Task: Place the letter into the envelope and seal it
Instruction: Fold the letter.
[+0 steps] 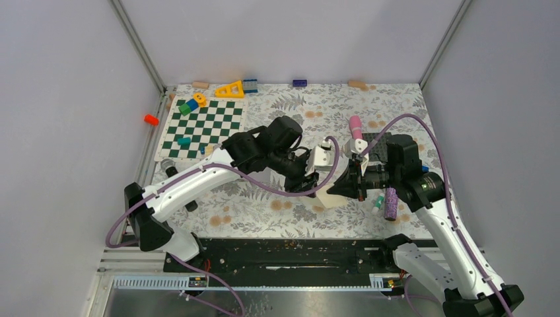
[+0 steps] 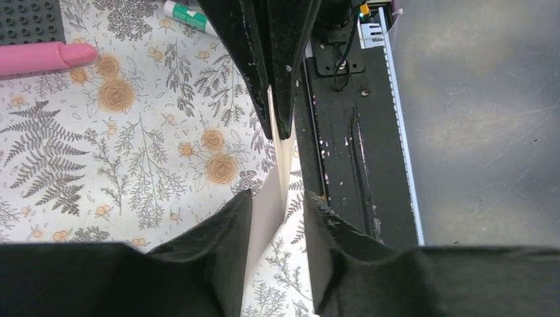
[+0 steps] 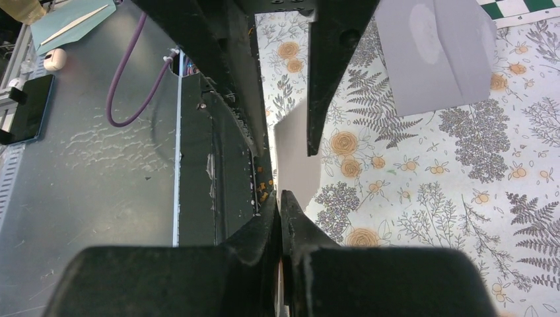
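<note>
While the letter [image 2: 267,211] is held up off the worktop [image 3: 429,198] between the two arms, the step in hand is judged to be the readying of the sheet for insertion; nothing has yet been put into the envelope [image 3: 436,53]. The right pincer [image 3: 280,198] is seen fully closed, with one edge of the cream sheet nipped between its tips. The left pincer [image 2: 276,198] is seen only narrowly parted, its jaws set on either side of the opposite edge. The sheet lies against one jaw and a slit of floral cloth shows beside the other, so no firm grip by that side can be claimed. The envelope is seen lying flat on the worktop, beyond the left pincer and apart from the letter, untouched by either arm. Whether its pocket stands open cannot be told from these views. For the next move, a sure hold on the letter would be called for first, presumably by the left jaws being closed on their edge. The sheet would then have to be brought down level with the envelope and its leading edge aligned with the mouth. A slack or one-sided grip is judged the main risk, since the thin paper could bend or swing out of line.
</note>
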